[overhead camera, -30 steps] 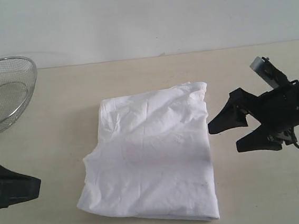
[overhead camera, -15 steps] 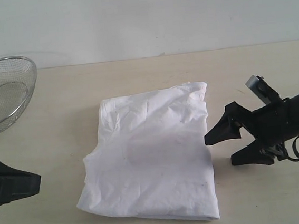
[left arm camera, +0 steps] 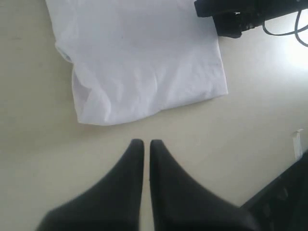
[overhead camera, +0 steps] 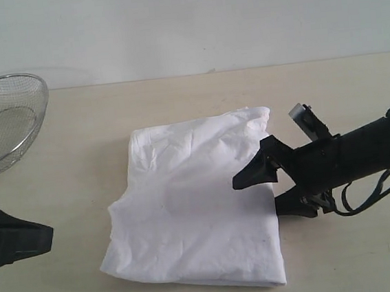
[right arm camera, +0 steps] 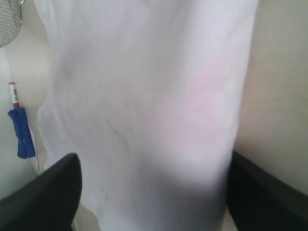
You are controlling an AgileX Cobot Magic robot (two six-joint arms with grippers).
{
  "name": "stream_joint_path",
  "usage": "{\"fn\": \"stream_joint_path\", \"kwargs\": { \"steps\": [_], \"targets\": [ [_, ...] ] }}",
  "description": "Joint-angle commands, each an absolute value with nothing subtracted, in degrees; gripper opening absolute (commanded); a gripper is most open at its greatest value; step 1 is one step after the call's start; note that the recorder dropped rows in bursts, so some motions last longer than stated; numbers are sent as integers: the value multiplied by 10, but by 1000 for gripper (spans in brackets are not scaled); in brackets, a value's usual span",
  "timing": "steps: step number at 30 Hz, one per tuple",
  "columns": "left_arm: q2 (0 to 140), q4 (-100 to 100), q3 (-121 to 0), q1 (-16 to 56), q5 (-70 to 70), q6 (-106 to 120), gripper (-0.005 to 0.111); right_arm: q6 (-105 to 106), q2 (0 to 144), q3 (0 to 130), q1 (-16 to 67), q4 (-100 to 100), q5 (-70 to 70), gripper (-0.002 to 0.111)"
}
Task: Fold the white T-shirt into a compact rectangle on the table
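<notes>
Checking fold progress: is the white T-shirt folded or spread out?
Folded. The white T-shirt lies as a rough rectangle on the table, with stacked layers at its edges.

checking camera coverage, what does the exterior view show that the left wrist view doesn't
Only exterior: the wire-mesh basket at the table's far left, and the wall behind. Only left wrist: the left gripper's tips closed together, short of the white T-shirt. Both: the folded T-shirt on the table, with the right gripper at its edge.

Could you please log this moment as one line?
white T-shirt: folded, on table | right gripper: jaws open at shirt's edge | left gripper: jaws shut, apart from shirt
</notes>
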State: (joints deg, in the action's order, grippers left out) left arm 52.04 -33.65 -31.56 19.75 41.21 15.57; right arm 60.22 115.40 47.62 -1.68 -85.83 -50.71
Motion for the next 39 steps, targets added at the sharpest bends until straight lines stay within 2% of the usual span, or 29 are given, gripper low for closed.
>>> {"fn": "stream_joint_path", "kwargs": {
  "steps": [1, 7, 13, 15, 19, 21, 23, 27, 34, 39],
  "targets": [
    [517, -340, -313, 198, 406, 150, 4, 625, 1179, 476, -6, -870, -461, 74],
    [517, -340, -313, 198, 405, 150, 4, 641, 1197, 476, 0, -897, -468, 72],
    [517, -340, -313, 198, 404, 152, 4, 641, 1211, 476, 0, -896, -466, 43],
    [517, -340, -313, 198, 403, 152, 4, 641, 1213, 476, 0, -898, -465, 44],
    [517, -340, -313, 198, 403, 152, 4, 646, 1213, 476, 0, -909, -466, 53],
    [517, -340, -313, 198, 403, 152, 4, 650, 1213, 476, 0, -913, -461, 51],
    [517, -340, -313, 198, 403, 153, 4, 650, 1213, 476, 0, -914, -458, 38],
    [517, -340, -313, 198, 403, 153, 4, 659, 1213, 476, 0, -923, -462, 0],
    [517, -340, -313, 198, 402, 159, 4, 665, 1175, 487, -13, -944, -450, 0],
    [517, -340, -313, 198, 402, 160, 4, 558, 1159, 562, -63, -849, -501, 0]
  ]
}}
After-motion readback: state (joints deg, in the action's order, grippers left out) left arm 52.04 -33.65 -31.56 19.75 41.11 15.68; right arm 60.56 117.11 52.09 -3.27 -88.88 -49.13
